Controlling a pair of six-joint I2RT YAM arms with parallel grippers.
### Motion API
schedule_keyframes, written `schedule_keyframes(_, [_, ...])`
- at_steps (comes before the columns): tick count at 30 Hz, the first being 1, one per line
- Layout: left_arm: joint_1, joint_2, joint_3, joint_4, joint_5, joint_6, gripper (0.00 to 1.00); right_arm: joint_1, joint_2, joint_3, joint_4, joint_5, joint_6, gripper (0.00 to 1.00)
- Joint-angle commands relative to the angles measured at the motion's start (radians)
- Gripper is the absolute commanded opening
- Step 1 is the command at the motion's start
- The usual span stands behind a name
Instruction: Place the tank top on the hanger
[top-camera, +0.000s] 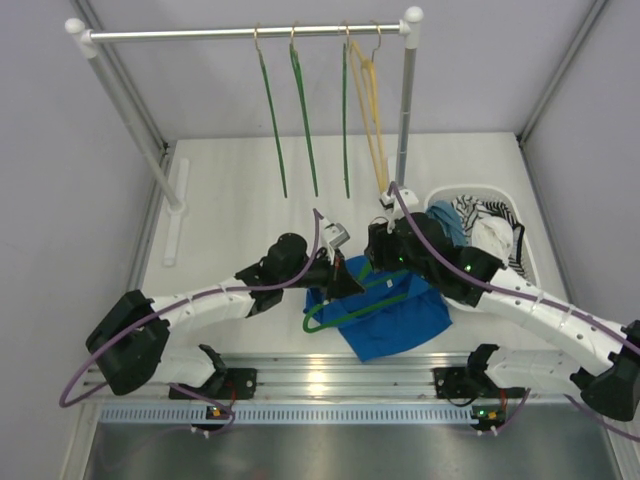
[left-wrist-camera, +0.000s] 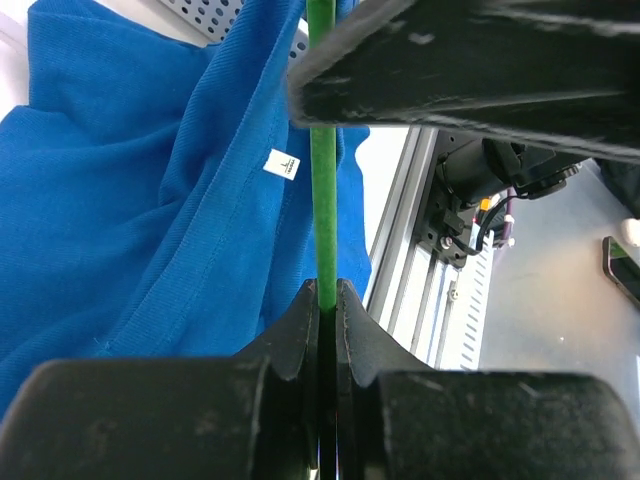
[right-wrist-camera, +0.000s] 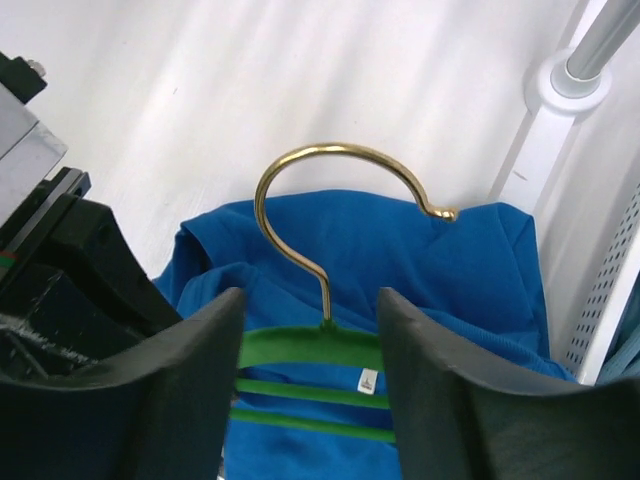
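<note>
Royal-blue tank top (top-camera: 400, 322) rumpled against green hanger (right-wrist-camera: 300, 346), left claw (left-wrist-camera: 323, 297) pinching hanger, right claw (right-wrist-camera: 310, 302) parted.

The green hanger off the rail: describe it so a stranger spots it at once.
Below the silver clothes rail, a royal-blue tank top lies on the white table. A green hanger with a brass wire hook is held above that fabric, pinched by the left gripper. Unlike the three green hangers and the yellow one, it hangs from no rail.
</note>
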Motion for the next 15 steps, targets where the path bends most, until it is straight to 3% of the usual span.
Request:
schedule_keyframes(1, [-0.015, 0.005, 0.050, 0.035, 0.015, 0.045, 0.00, -0.009, 0.016, -0.011, 0.077, 0.030, -0.011, 0.50])
schedule_keyframes(7, [-0.021, 0.004, 0.055, 0.021, 0.009, 0.056, 0.01, -0.009, 0.036, -0.028, 0.096, 0.030, -0.008, 0.33])
schedule_keyframes(8, [-0.021, 0.001, 0.055, 0.019, 0.005, 0.056, 0.03, -0.009, 0.035, -0.032, 0.094, 0.031, -0.008, 0.24])
schedule_keyframes(11, [-0.021, -0.002, 0.055, 0.009, -0.009, 0.053, 0.11, -0.009, 0.022, -0.043, 0.099, 0.037, -0.008, 0.04])
schedule_keyframes(12, [-0.021, -0.007, 0.055, 0.006, -0.027, 0.048, 0.19, -0.008, 0.012, -0.047, 0.102, 0.034, -0.013, 0.01])
schedule_keyframes(15, [-0.021, -0.024, 0.053, 0.001, -0.069, 0.028, 0.30, -0.011, -0.017, -0.072, 0.110, 0.031, -0.020, 0.00])
